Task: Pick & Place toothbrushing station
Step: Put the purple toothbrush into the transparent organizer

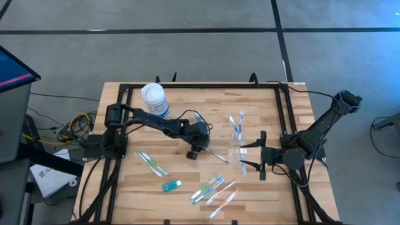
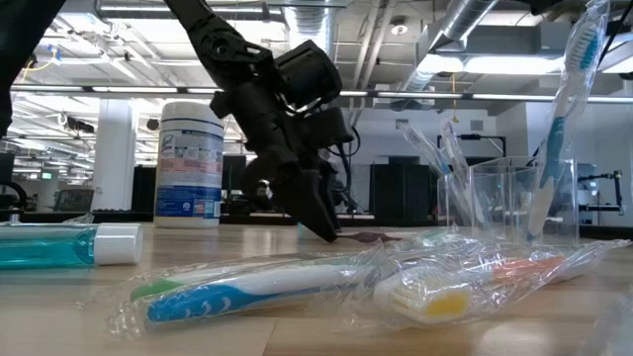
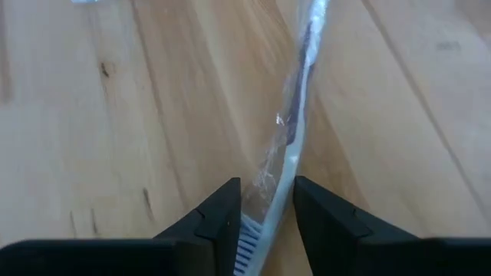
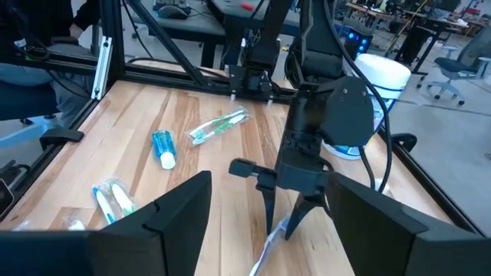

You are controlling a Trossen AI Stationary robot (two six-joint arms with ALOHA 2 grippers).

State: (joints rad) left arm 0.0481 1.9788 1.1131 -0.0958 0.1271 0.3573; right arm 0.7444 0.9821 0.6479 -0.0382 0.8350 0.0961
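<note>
Overhead, the left gripper (image 1: 201, 147) is down at mid-table over a wrapped toothbrush (image 1: 215, 154); the right gripper (image 1: 261, 155) waits wide open beside the cup (image 1: 237, 150). Through the left wrist camera, narrowed fingers (image 3: 219, 222) straddle the toothbrush (image 3: 295, 146) without yet clamping it.

- The table (image 1: 187, 106) is pale wood in lengthwise strips, framed by black rails.
- Both arms are black, as is the left gripper (image 3: 267, 222).
- The canister (image 1: 154, 99) is white with a blue label; the low view also shows a reddish band on it.
- The tube (image 1: 171, 185) is teal with a white cap.
- The cup (image 2: 504, 198) is clear.
- The toothbrush (image 3: 295, 130) between the left fingers is white and blue in a clear wrapper.
- The wrapped toothbrushes (image 1: 212, 189) are blue, green and pink-orange with white.
- The floor (image 1: 187, 50) is grey, crossed by dark lines.
</note>
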